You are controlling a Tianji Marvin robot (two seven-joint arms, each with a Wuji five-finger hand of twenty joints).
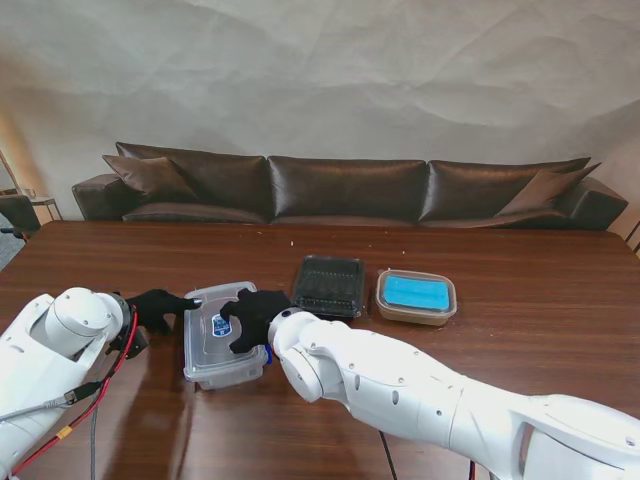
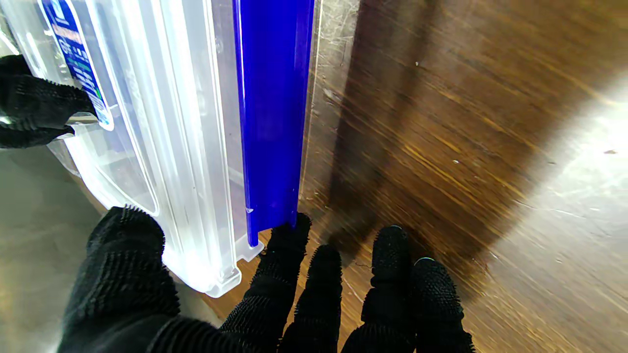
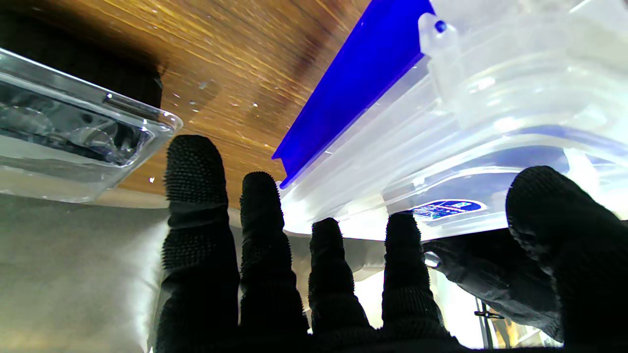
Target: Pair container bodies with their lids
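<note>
A clear plastic container (image 1: 222, 347) with its clear lid on and blue side latches (image 2: 272, 122) stands on the table in front of me. My right hand (image 1: 256, 314) is half curled over the right part of the lid (image 3: 490, 98), holding nothing. My left hand (image 1: 160, 306) is at the container's left far corner. Its thumb (image 2: 122, 264) lies over the lid edge and a fingertip (image 2: 289, 240) touches the end of a blue latch. The box is not gripped. Farther right stand a black container (image 1: 328, 285) under a clear lid and a container with a blue lid (image 1: 415, 296).
The dark wooden table (image 1: 520, 340) runs to a brown sofa (image 1: 350, 185) at the far side. The black container's clear edge (image 3: 73, 137) lies close beside my right hand's fingers. Red and grey cables (image 1: 90, 395) hang along my left arm.
</note>
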